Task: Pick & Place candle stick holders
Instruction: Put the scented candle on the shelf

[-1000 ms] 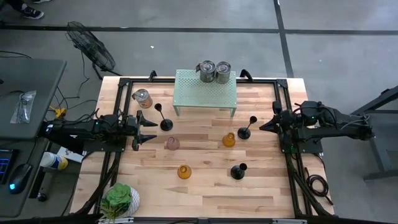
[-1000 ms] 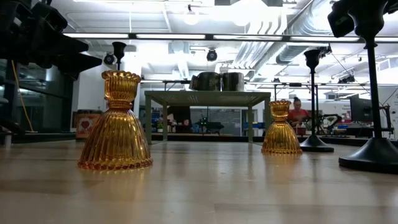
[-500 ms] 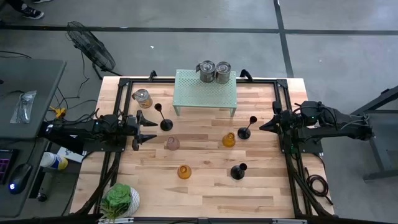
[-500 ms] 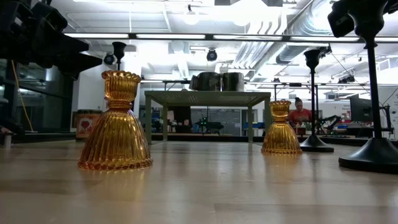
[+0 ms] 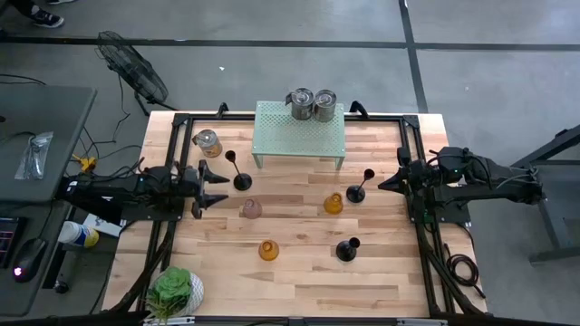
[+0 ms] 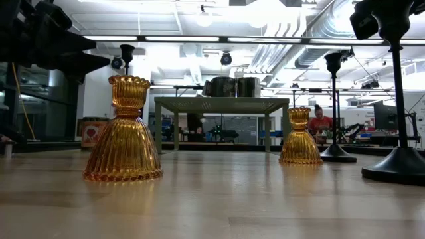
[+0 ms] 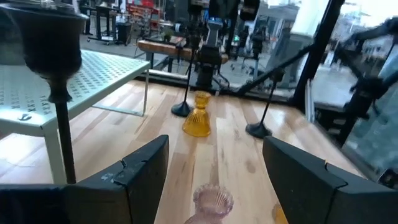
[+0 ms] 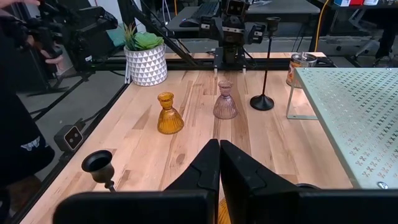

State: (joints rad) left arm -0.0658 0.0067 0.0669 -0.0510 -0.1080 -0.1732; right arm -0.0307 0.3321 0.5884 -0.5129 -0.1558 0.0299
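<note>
The wooden tabletop (image 5: 299,281) sits inside a black frame on a grey floor, with a workshop room visible beyond it in the low view. A pale green perforated stand (image 5: 300,131) occupies the middle of the far edge and carries two metal tins (image 5: 312,104). A printed can (image 5: 207,142) stands near the far left corner, and a potted succulent (image 5: 174,292) sits at the near left corner.

Six candle stick holders are spread over the tabletop, all upright. One black holder (image 5: 239,175) stands left of the stand, just beside the left hand. Two more black holders (image 5: 356,188) (image 5: 346,248) stand on the right half. The pink glass holder (image 5: 251,209) is left of centre. One amber holder (image 5: 333,203) is right of centre, the other (image 5: 268,250) nearer the front edge.

The left hand (image 5: 214,186) hovers at the left edge, fingers parted, holding nothing; the pink holder lies ahead between its fingers in the left wrist view. The right hand (image 5: 384,184) waits at the right edge, fingers pressed together, empty.
</note>
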